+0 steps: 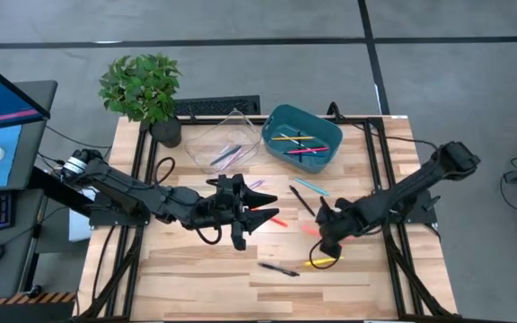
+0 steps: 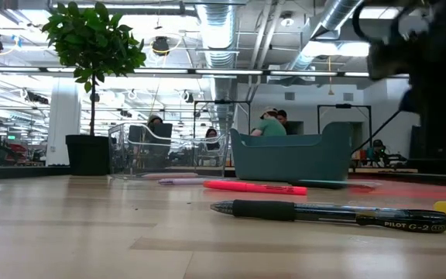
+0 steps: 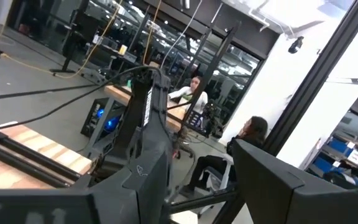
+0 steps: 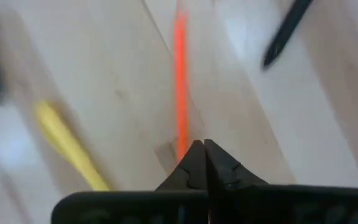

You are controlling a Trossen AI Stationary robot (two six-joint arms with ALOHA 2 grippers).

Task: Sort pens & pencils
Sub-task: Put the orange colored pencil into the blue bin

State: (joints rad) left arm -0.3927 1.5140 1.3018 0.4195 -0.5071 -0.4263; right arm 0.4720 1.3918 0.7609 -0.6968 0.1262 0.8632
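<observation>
Nearest the front edge of the bench (image 1: 196, 269) I see a black pen (image 1: 279, 268) lying flat, and just to its right a yellow pen (image 1: 323, 262). My right hand (image 1: 328, 244) is low over the bench just behind the yellow pen, and its two fingers are pressed together with nothing between them. In the right wrist view an orange pencil (image 4: 180, 74) lies on the wood directly ahead of the closed fingertips, its near end just at the tips; the yellow pen (image 4: 70, 146) is off to one side and a dark pen (image 4: 286, 32) to the other.

My left hand (image 1: 260, 218) is around the middle of the bench, with the fingers spread and holding nothing; a red pen (image 1: 277, 220) lies just beside its tips.

Farther back, a teal pencil (image 1: 311, 187) lies on the wood. Toward the back edge stand a clear tray (image 1: 206, 135) with a few pens inside and a teal bin (image 1: 330, 133) with several more.
</observation>
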